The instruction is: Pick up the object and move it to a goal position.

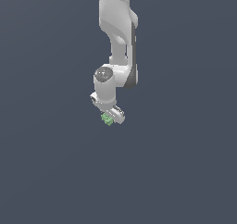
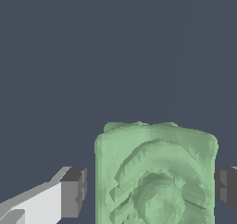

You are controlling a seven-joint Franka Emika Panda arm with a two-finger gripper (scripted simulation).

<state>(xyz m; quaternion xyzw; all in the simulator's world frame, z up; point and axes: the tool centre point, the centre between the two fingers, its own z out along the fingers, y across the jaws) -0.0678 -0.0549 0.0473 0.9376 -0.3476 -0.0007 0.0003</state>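
Observation:
The object (image 2: 156,177) is a small light-green blocky piece with rounded bumps along one edge and a swirled relief on its face. It sits between the two dark fingertips of my gripper (image 2: 150,190). One finger (image 2: 74,190) stands a narrow gap away from the object's side. The other finger (image 2: 227,186) is right at the opposite side. In the exterior view the object (image 1: 107,120) peeks out just under the white gripper (image 1: 111,117), near the middle of the picture. Whether it rests on the ground or hangs above it cannot be told.
A plain dark grey-blue surface (image 1: 185,172) fills both views. The white arm (image 1: 118,28) comes down from the top centre of the exterior view. No other objects or edges show.

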